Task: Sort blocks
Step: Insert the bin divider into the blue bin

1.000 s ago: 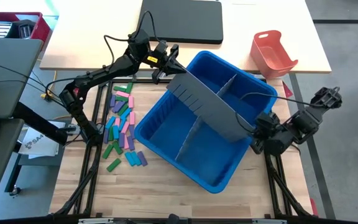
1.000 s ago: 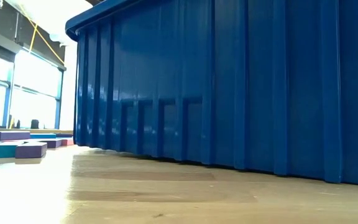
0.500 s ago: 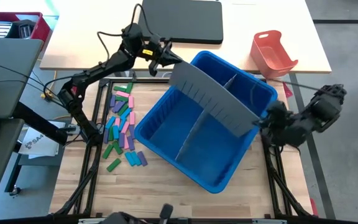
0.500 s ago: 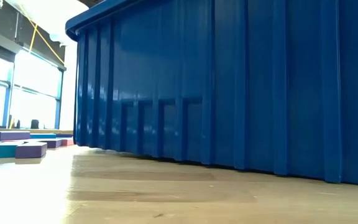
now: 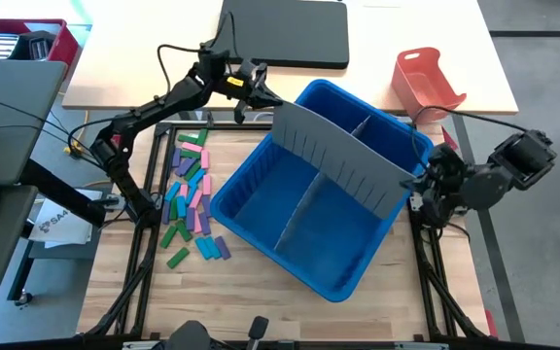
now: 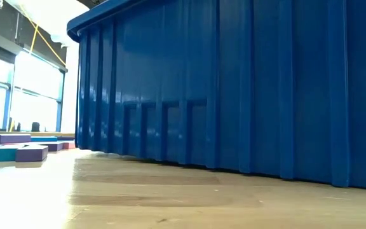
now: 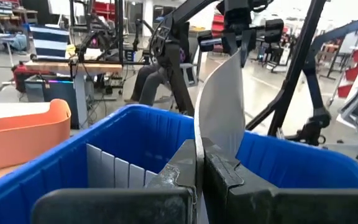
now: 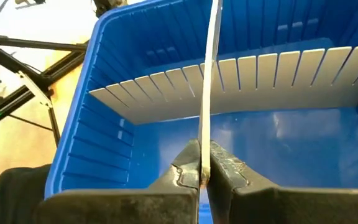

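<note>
The blocks (image 5: 191, 198) are lying scattered on the table left of the blue bin (image 5: 261, 209). Above the bin, the right gripper (image 5: 419, 188) and left gripper (image 5: 265, 98) are each pinching an end of the grey divider sheet (image 5: 343, 158), jaws clamped tight.

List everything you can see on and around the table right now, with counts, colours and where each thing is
blocks: many, green, pink, purple and blue, loose on the wooden table left of the bin
bin: one, blue, mid-table, with a grey divider already slotted inside
divider sheet: one, grey, slotted, held above the bin by both grippers
tray: one, orange-red, on the pale table behind
black panel: one, behind the bin
left gripper: shut on the sheet's far end
right gripper: shut on its near end
</note>
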{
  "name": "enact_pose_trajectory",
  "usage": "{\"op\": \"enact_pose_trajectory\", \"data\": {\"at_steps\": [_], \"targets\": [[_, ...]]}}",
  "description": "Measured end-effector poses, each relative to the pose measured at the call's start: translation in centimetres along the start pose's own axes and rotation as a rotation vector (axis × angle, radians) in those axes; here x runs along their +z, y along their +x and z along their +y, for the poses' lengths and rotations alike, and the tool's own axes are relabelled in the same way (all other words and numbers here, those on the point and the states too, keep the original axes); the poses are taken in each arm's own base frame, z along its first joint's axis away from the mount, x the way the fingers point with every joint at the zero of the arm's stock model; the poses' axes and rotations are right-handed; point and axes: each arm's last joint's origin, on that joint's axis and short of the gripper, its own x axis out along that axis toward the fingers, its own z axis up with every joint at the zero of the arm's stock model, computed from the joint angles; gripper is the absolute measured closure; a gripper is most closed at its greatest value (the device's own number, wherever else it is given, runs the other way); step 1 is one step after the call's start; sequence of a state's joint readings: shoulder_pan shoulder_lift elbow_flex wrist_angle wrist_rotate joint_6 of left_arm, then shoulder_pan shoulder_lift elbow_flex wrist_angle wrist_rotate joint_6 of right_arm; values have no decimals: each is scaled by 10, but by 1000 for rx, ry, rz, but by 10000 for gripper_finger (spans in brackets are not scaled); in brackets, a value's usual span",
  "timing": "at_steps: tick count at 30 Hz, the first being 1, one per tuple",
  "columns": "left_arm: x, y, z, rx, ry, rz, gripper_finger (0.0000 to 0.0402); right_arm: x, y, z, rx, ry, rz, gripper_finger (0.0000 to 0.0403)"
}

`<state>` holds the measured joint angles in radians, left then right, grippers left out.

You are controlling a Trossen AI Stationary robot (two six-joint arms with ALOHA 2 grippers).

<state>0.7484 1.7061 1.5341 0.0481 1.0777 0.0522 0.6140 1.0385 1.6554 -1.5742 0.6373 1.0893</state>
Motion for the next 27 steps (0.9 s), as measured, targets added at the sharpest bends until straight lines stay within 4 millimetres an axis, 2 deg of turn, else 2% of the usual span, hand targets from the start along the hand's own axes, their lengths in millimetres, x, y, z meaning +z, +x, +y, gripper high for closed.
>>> {"op": "enact_pose_trajectory", "data": {"at_steps": [11,18,27], "targets": [[-8,-8,-1,-115,60,27,401,-5,18,24,-17,-55,91,402],[-10,-8,-3,-135,89,38,401,-5,15,20,-12,-70,88,402],[2,-16,-12,-109,161,30,401,-4,15,19,-34,-109,53,402]]}}
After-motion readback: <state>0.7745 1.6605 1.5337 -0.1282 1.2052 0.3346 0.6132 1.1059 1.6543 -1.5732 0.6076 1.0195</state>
